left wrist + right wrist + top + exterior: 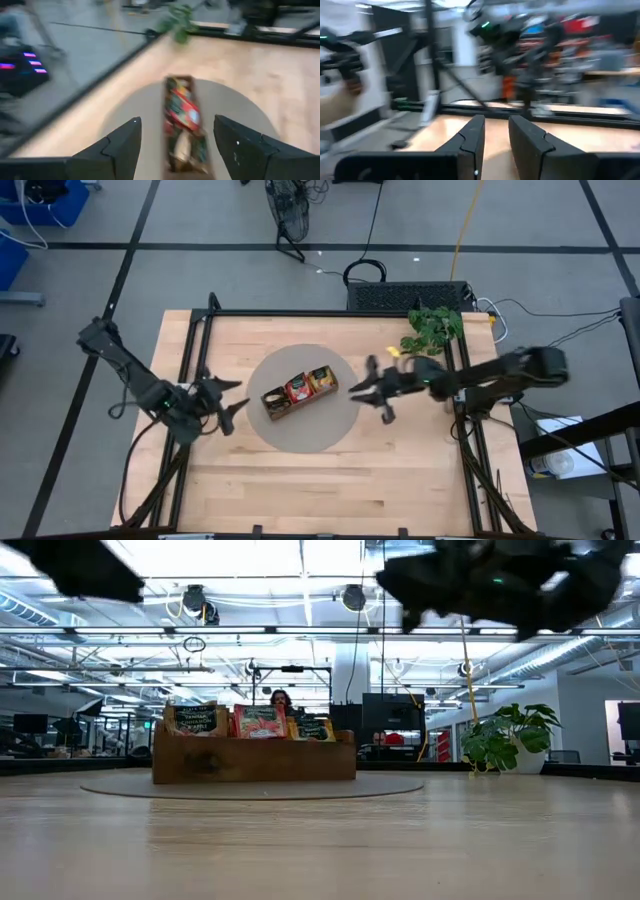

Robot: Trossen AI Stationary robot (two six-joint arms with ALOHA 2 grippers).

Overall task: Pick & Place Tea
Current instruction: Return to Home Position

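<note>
Three tea stacks (298, 390) in diagonal row; left pincer (237, 396) and right pincer (356, 391) apart.

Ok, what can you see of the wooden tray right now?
The wooden tray is a long, brown, low-walled box with three compartments, sitting flat and angled on the round grey mat mid-table. Tea sachets stand upright in it: brownish at one end, red in the middle, yellow at the other. The left end effector and right end effector flank it, touching nothing.
</note>
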